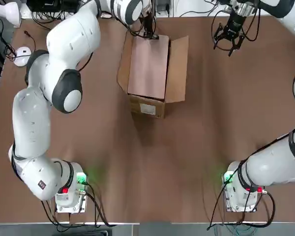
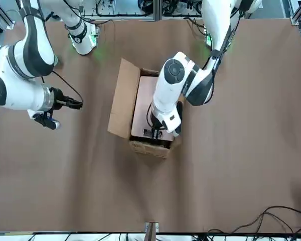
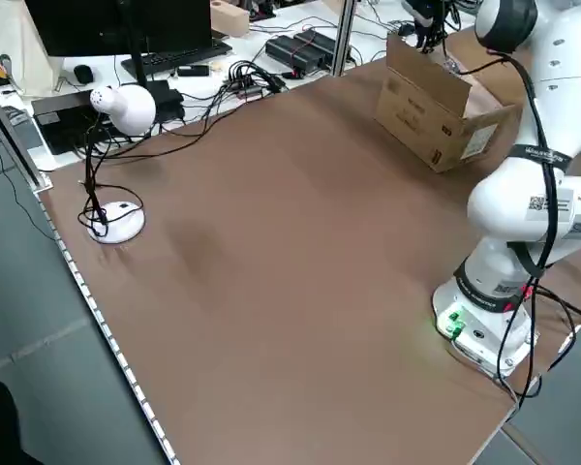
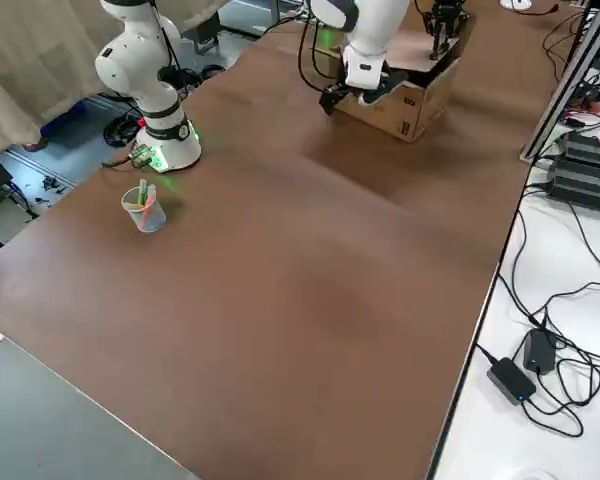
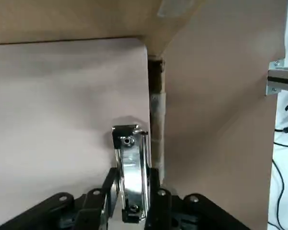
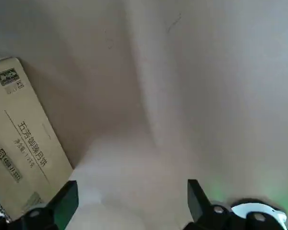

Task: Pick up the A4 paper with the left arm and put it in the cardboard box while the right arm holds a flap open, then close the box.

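The brown cardboard box (image 1: 179,69) stands at the far middle of the table with its long flaps spread open. The pale pinkish A4 paper (image 1: 148,69) lies flat inside it. My left gripper (image 1: 150,33) hangs over the box's far end. In the left wrist view its fingers (image 5: 156,201) are shut on the paper's metal clip (image 5: 130,163). My right gripper (image 1: 229,43) hovers open to the right of the box and touches no flap. Its wide-apart fingers (image 6: 67,201) hold nothing.
A white desk lamp (image 3: 121,107) stands at the far left corner, with its base (image 1: 22,55) on the table. A clear plastic cup (image 4: 143,210) sits near the right arm's base. Cables and a keyboard (image 3: 179,58) lie beyond the far edge.
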{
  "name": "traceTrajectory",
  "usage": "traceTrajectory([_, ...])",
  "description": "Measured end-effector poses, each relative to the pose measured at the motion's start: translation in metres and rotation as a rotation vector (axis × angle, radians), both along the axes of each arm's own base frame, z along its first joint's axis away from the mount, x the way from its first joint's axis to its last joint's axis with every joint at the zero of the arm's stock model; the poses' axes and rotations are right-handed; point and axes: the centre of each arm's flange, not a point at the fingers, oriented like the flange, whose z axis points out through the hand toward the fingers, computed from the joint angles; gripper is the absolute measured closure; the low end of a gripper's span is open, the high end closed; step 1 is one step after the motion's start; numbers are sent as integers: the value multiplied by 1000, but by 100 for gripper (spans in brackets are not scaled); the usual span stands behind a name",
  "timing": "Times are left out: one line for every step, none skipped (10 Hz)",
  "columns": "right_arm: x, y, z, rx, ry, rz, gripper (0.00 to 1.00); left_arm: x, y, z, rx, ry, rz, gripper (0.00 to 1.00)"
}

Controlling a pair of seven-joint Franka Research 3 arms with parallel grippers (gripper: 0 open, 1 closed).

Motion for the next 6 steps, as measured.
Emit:
traceTrajectory([1,2,-7,43,-1,38,0,1,-1,-5,2,1,-2,70])
traceTrajectory([2,4,-13,85,-4,69,0,0,-3,-9,3,2,-4,70])
traceTrajectory([3,5,-17,117,-3,80,0,-1,-4,-11,4,4,-7,70])
traceTrajectory([4,5,-20,128,0,82,0,-2,-6,-12,4,5,-9,70])
traceTrajectory([4,5,-22,131,7,85,0,-3,-7,-13,4,6,-12,70])
traceTrajectory([0,6,-24,135,33,94,0,-5,-9,-14,5,8,-15,70])
